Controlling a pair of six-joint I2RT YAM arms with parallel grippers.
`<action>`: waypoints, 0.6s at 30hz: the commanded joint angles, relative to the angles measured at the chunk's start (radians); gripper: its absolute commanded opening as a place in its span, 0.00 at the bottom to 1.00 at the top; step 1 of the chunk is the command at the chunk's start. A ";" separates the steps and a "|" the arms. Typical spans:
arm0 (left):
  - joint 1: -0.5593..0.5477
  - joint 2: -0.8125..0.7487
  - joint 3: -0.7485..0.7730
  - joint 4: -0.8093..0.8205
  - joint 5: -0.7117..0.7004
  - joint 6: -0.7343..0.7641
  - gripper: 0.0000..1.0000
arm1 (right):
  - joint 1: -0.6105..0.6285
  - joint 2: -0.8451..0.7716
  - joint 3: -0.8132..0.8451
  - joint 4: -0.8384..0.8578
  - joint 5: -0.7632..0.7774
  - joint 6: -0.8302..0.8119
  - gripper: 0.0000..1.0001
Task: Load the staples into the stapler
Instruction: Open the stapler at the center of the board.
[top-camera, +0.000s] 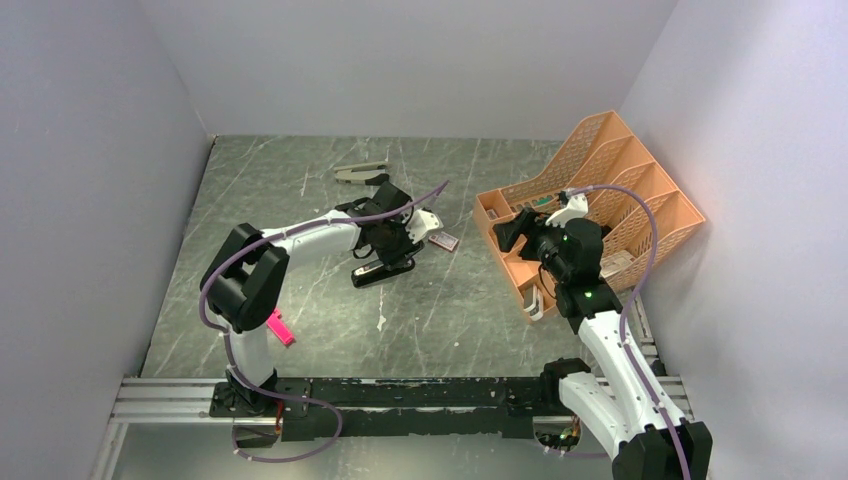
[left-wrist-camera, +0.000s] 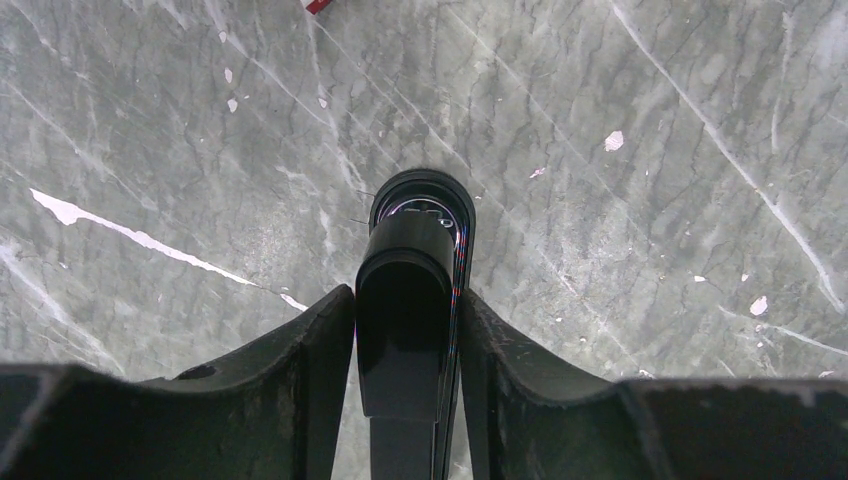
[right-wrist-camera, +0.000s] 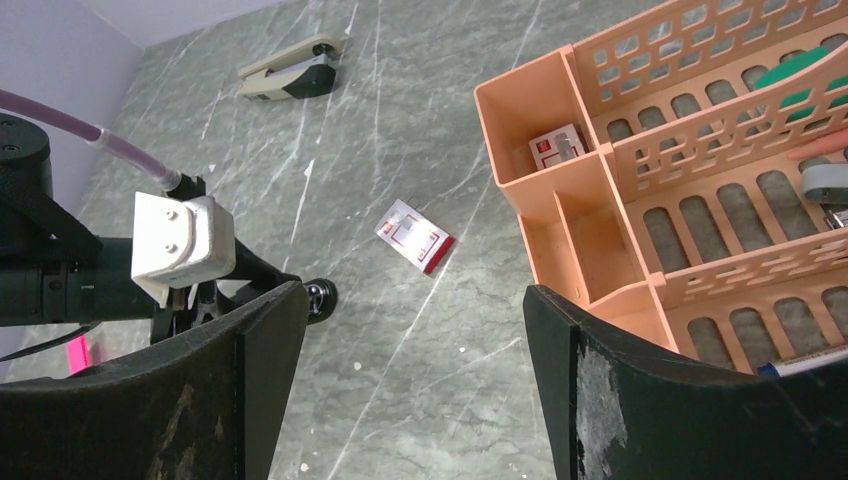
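The glossy black stapler (top-camera: 385, 270) lies on the grey marbled table, mid-left. My left gripper (top-camera: 392, 245) reaches down over it. In the left wrist view the stapler (left-wrist-camera: 415, 250) stands between both fingers of that gripper (left-wrist-camera: 408, 298), which is closing on its sides. The staples' small flat red-and-white box (top-camera: 443, 240) lies just right of the stapler; no loose strips show. My right gripper (top-camera: 510, 235) hovers open beside the orange organizer. The right wrist view shows the right gripper (right-wrist-camera: 412, 295) holding nothing, with the box (right-wrist-camera: 415, 238) beyond it and the stapler's round end (right-wrist-camera: 320, 296) at its left finger.
An orange slotted desk organizer (top-camera: 590, 215) fills the right side; one front compartment holds another red-and-white box (right-wrist-camera: 557, 148). A silver-grey stapler with a black tip (top-camera: 362, 172) lies at the back. A pink plastic piece (top-camera: 280, 328) sits near the left arm's base.
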 joint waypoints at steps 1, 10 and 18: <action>-0.007 -0.025 0.036 0.002 0.011 -0.005 0.44 | -0.005 -0.007 0.018 -0.004 -0.013 -0.001 0.83; -0.007 -0.041 0.041 0.001 0.026 -0.022 0.12 | -0.005 -0.006 0.018 -0.004 -0.011 0.007 0.82; -0.007 -0.182 -0.030 0.095 0.020 -0.107 0.07 | -0.005 -0.005 0.013 0.025 0.015 0.090 0.84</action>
